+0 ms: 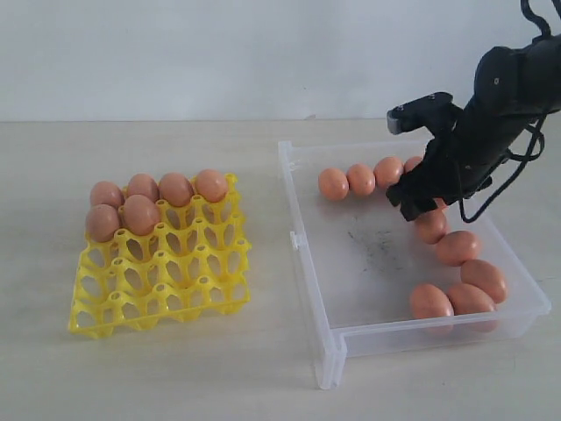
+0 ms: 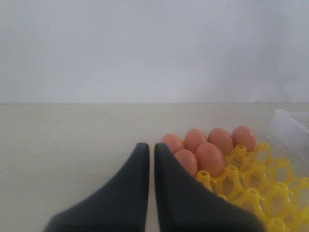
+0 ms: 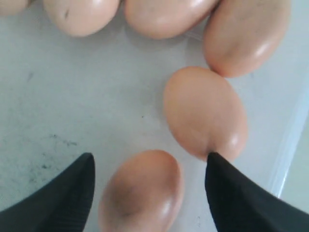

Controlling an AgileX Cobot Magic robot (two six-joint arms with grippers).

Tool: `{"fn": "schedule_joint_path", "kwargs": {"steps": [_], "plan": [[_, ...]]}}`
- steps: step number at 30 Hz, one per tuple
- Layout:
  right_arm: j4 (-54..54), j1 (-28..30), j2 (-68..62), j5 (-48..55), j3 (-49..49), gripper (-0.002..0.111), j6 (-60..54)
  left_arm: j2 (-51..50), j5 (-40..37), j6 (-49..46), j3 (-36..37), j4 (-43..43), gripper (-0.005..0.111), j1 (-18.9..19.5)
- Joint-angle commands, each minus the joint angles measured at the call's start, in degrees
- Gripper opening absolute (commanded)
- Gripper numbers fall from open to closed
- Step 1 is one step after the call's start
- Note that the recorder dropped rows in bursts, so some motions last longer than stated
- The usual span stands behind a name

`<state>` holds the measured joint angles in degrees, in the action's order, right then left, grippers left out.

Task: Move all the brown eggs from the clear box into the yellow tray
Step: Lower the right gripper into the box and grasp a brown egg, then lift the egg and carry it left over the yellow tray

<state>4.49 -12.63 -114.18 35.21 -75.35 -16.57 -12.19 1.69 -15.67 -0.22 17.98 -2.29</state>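
over clear box (image 1: 368, 263), wide-spread right gripper (image 3: 149, 158)

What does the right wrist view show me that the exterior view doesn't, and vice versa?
Only the right wrist view: the right gripper is open, with one egg lying ungripped between its fingertips and a neighbouring egg right beside one fingertip. In the exterior view the arm hides this.
Only the exterior view: the yellow tray holding six eggs, and the whole clear box.
Both: brown eggs in the box and dark scuffs on its floor.
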Motion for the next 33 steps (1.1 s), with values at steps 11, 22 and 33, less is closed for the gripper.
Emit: {"fn": "schedule_joint_path", "kwargs": {"steps": [11,22,33], "plan": [[0.2,0.0,0.3,7.6,-2.9,0.059,30.1,-0.2,0.8,-0.3,0.2,0.3,0.004,-0.3],[0.2,0.0,-1.6,10.0,-2.9,0.059,37.9,-0.2,0.8,-0.3,0.2,0.3,0.004,-0.3],[-0.3,0.0,-3.1,5.4,-2.9,0.056,37.7,-0.2,0.8,-0.3,0.2,0.3,0.004,-0.3]]}}
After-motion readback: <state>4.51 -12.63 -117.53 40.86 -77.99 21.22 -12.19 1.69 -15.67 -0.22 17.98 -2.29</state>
